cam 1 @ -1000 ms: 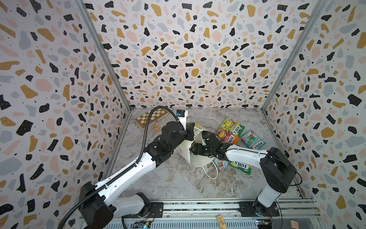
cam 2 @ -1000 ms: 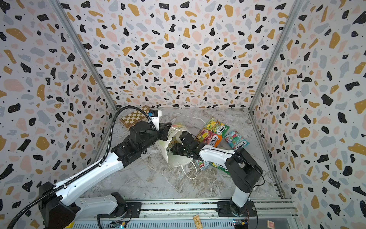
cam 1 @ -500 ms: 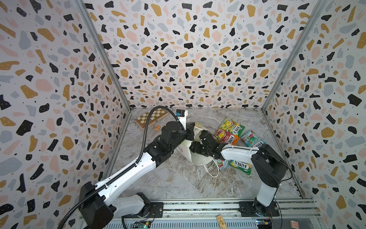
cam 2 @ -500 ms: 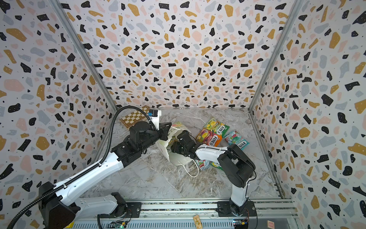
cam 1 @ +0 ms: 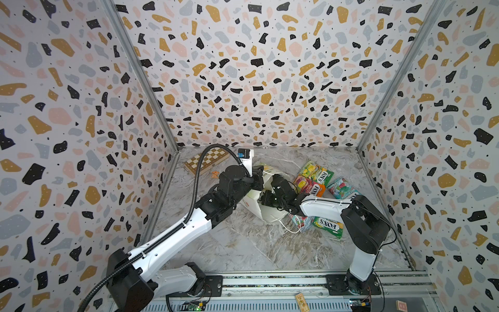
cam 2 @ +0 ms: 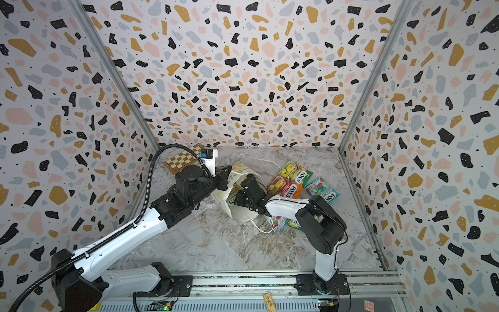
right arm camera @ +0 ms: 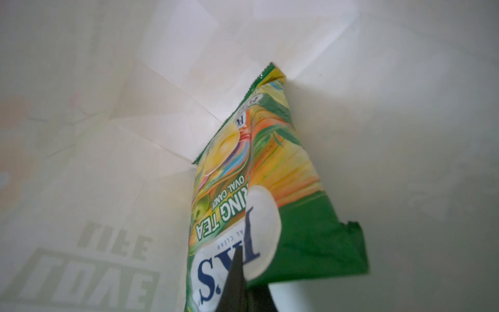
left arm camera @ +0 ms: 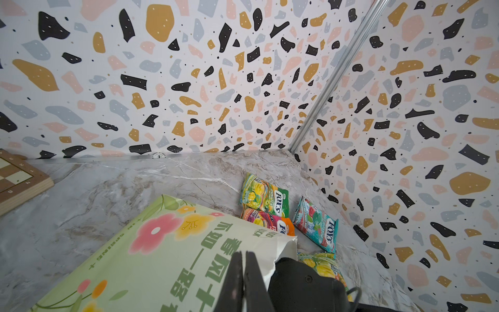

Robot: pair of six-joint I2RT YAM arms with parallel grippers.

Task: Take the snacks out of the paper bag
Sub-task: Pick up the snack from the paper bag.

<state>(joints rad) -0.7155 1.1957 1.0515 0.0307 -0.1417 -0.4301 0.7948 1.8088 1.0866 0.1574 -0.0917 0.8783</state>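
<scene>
The white paper bag [cam 1: 270, 213] [cam 2: 244, 213] lies on its side mid-floor, its mouth towards the right arm. My left gripper [cam 1: 258, 175] [left arm camera: 243, 254] is shut on the bag's upper rim [left arm camera: 270, 243]. My right gripper [cam 1: 266, 200] [right arm camera: 240, 260] reaches inside the bag and is shut on a green-yellow snack packet [right arm camera: 270, 175]. Other snacks lie outside to the right: green-yellow [cam 1: 313, 171] [left arm camera: 264, 195], orange-red [cam 1: 309, 186] [left arm camera: 270, 221] and teal [cam 1: 341, 187] [left arm camera: 316, 228]. Two more snacks [cam 1: 328, 227] lie under the right arm.
A wooden chessboard box [cam 1: 206, 160] [left arm camera: 16, 181] sits at the back left, with a tiny orange scrap [cam 1: 214, 174] next to it. The bag's white cord handle [cam 1: 286, 228] trails onto the marble floor. Terrazzo walls enclose three sides.
My right gripper has pushed deeper into the bag and closed on the green-yellow packet. The left gripper has kept its hold on the rim.
</scene>
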